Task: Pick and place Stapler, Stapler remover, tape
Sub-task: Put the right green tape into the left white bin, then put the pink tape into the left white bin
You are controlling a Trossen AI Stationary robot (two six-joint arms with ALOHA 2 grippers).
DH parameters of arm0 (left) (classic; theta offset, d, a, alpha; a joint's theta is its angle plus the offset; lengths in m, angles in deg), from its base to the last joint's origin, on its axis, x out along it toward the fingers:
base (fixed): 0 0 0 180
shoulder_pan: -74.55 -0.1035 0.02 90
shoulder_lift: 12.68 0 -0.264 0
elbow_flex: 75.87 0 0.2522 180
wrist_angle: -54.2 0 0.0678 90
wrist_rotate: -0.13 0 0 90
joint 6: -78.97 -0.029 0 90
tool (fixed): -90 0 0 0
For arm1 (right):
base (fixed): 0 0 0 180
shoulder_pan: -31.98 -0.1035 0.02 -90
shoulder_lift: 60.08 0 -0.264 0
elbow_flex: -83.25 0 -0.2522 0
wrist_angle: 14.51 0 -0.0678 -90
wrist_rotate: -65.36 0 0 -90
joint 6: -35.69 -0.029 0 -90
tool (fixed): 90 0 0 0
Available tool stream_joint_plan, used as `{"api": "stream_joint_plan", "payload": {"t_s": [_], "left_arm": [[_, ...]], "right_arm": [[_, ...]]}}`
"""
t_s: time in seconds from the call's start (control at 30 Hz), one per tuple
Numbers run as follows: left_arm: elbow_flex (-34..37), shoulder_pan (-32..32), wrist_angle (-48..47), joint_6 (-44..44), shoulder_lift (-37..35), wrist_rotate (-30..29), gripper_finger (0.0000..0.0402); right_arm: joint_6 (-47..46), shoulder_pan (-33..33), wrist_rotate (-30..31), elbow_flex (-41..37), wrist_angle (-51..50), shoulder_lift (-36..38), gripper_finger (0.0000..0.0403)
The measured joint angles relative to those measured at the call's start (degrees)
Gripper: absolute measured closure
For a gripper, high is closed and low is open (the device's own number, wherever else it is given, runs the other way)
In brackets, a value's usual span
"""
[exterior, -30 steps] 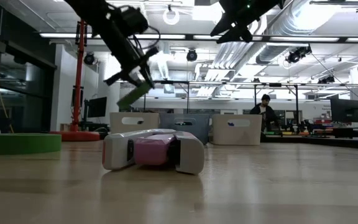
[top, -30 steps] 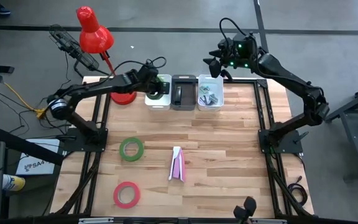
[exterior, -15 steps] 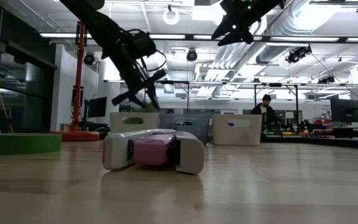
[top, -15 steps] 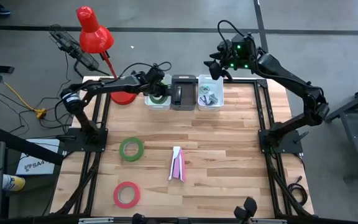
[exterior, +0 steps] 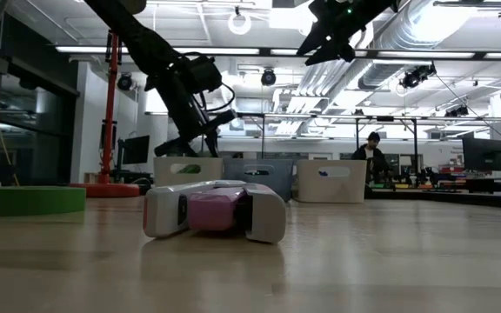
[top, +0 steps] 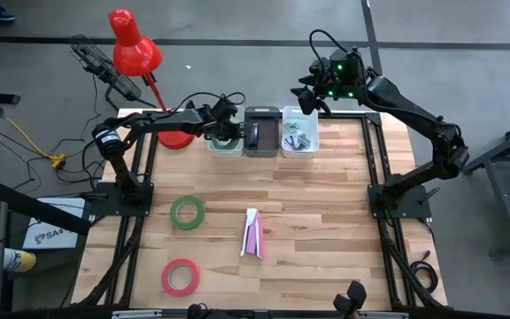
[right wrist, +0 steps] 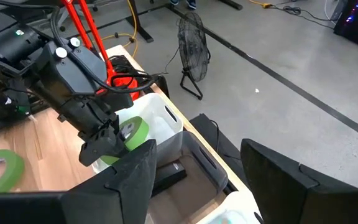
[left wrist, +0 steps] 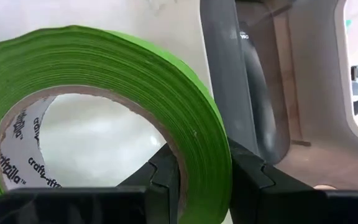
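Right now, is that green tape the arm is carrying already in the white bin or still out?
Partly in. The left gripper, shut on the green tape, has lowered it into the white bin, unreleased; it is tilted.

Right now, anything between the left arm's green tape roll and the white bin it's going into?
Nothing visible. The left gripper is shut on the green tape roll, already low over the white bin, whose pale floor shows through the roll's open centre. The right gripper waits open behind the bins.
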Motion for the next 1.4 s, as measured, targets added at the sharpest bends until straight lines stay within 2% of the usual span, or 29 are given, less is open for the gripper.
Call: {"api": "stream_joint_plan", "payload": {"t_s": [0.07, 0.2, 0.33, 0.47, 0.77, 1.4], "left_arm": [[0.00, -0.04, 0.13, 0.15, 0.00, -0.02, 0.0295], [0.00, -0.04, 0.18, -0.23, -0.02, 0.54, 0.0222], [0.00, -0.04, 0.13, -0.28, -0.02, 1.20, 0.0186], [0.00, -0.26, 0.13, -0.28, -0.06, 1.31, 0.0180], [-0.04, -2.36, -1.11, -0.43, -4.05, 6.03, 0.0177], [0.02, -0.33, -25.94, -4.74, -20.17, 2.99, 0.0177]], "right_arm": [[0.02, -0.01, 0.00, 0.00, 0.00, 0.00, 0.0178], [0.02, -0.02, 0.00, 0.00, -0.04, 0.00, 0.0179], [0.02, -0.02, 0.00, 0.00, -0.39, 0.00, 0.0178], [0.02, -0.02, 0.00, 0.00, -0.82, 0.00, 0.0178], [0.20, -0.01, -0.02, 0.00, -2.05, 0.00, 0.0178], [0.63, 0.00, 0.00, 0.00, -2.05, -0.02, 0.0178]]}}
